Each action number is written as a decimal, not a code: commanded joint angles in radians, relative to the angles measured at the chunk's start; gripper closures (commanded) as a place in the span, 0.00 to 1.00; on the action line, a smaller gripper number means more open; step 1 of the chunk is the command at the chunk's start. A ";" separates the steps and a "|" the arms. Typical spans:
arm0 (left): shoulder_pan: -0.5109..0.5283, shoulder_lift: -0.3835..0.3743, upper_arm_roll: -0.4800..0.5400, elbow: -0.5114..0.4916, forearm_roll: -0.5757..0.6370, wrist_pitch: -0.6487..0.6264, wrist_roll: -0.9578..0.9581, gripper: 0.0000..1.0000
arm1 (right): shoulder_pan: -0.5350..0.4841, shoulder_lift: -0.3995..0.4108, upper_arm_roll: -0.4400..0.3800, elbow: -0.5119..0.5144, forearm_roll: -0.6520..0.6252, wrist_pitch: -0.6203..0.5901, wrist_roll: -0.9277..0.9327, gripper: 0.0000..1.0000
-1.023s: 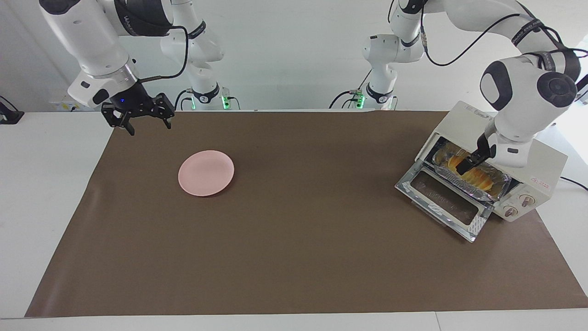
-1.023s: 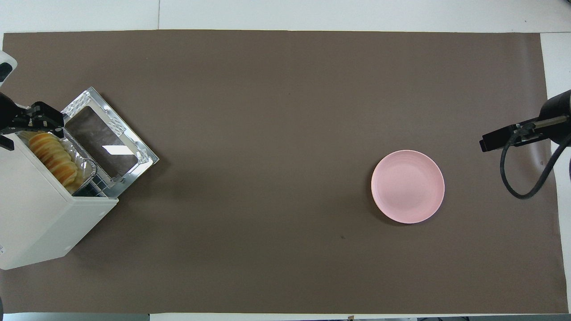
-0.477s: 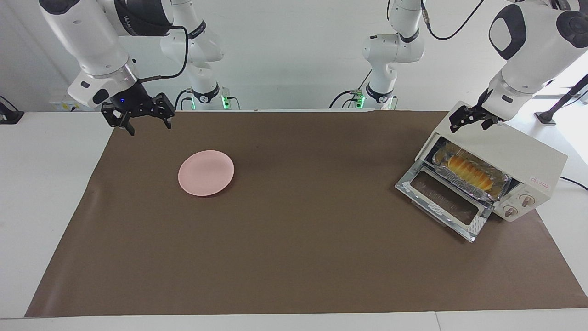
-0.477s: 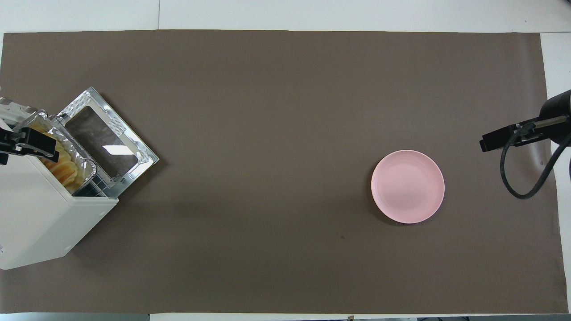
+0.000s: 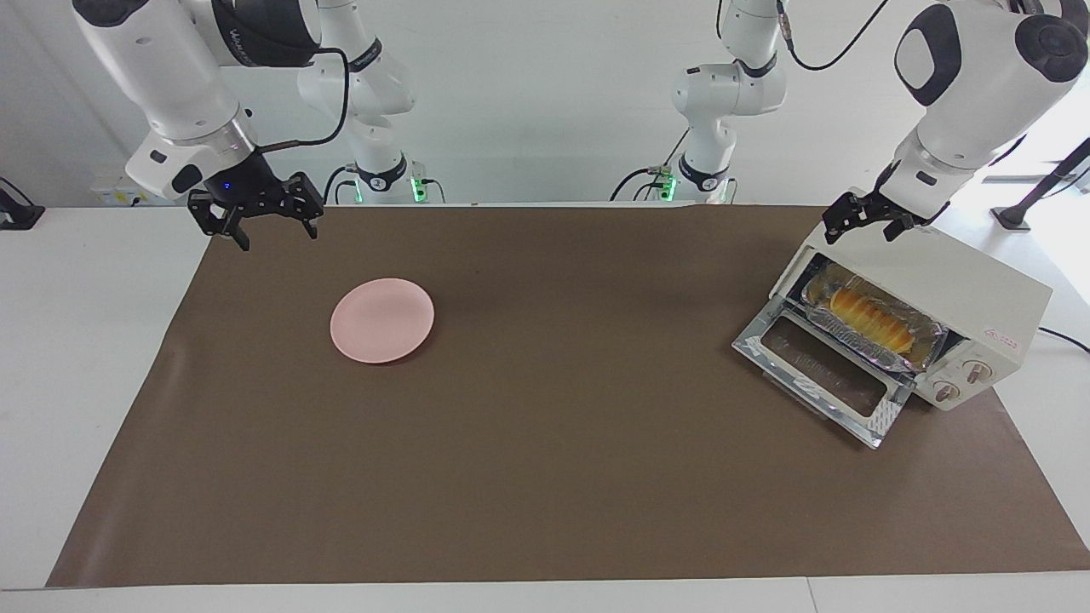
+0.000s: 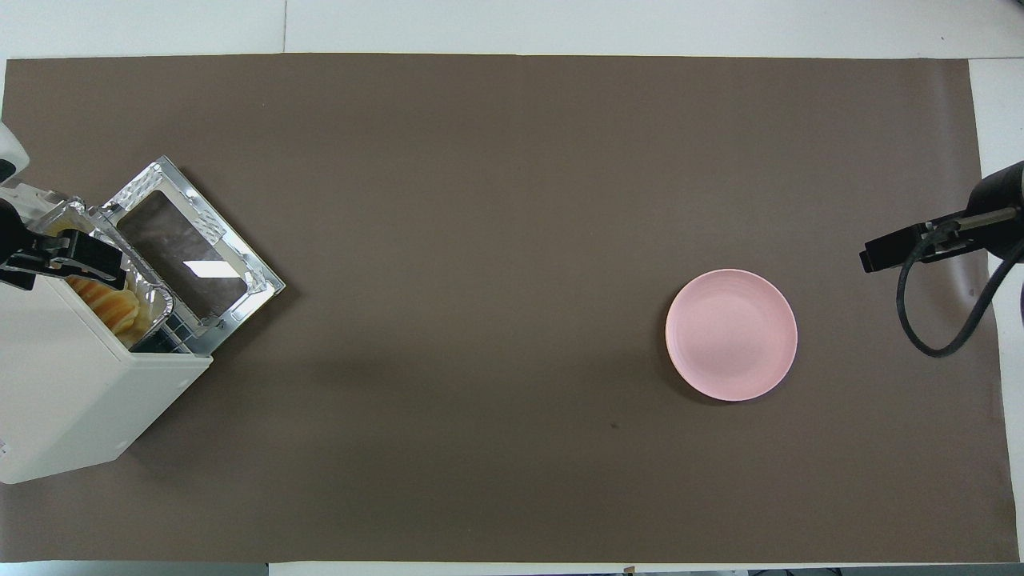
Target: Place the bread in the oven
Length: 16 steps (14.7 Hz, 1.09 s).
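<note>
The bread [image 5: 870,318] is seen in the foil tray [image 5: 924,351] inside the oven [image 5: 954,281], door [image 5: 824,375] down, at the left arm's end of the desk [image 5: 545,477]. The left pincer [image 5: 869,223], open and empty, is held over the oven top; in the facing view the bread lies at about 6 o'clock from it, its long axis along the opening. The right pincer [image 5: 271,228], open and empty, waits well apart.

Oven [image 6: 72,384]: cream-white, at the left arm's end of the table [image 6: 560,24], door [image 6: 192,256] folded down flat.
Foil tray [image 6: 156,300]: in the oven's mouth, crinkled rim showing.
Bread [image 6: 112,304]: golden, ridged, in the tray, partly hidden under the gripper.
Left gripper [image 6: 76,252]: over the oven's mouth, holding nothing.
Pink plate [image 6: 731,334]: toward the right arm's end, bare.
Brown mat [image 6: 496,200]: covering the table.
Right gripper [image 6: 888,250]: over the mat's edge, apart from the plate.
</note>
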 commanded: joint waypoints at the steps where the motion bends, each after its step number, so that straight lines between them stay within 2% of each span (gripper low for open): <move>1: 0.026 -0.025 -0.056 -0.006 -0.010 -0.002 0.012 0.00 | -0.014 -0.017 0.011 -0.016 -0.003 0.000 -0.013 0.00; 7: 0.026 -0.033 -0.056 -0.008 -0.015 0.041 0.017 0.00 | -0.014 -0.017 0.011 -0.016 -0.003 0.000 -0.011 0.00; 12: 0.041 -0.030 -0.056 -0.005 -0.056 0.130 0.011 0.00 | -0.014 -0.017 0.011 -0.016 -0.003 -0.001 -0.011 0.00; 16: 0.037 -0.030 -0.058 -0.008 -0.056 0.139 0.009 0.00 | -0.014 -0.017 0.011 -0.016 -0.003 -0.001 -0.011 0.00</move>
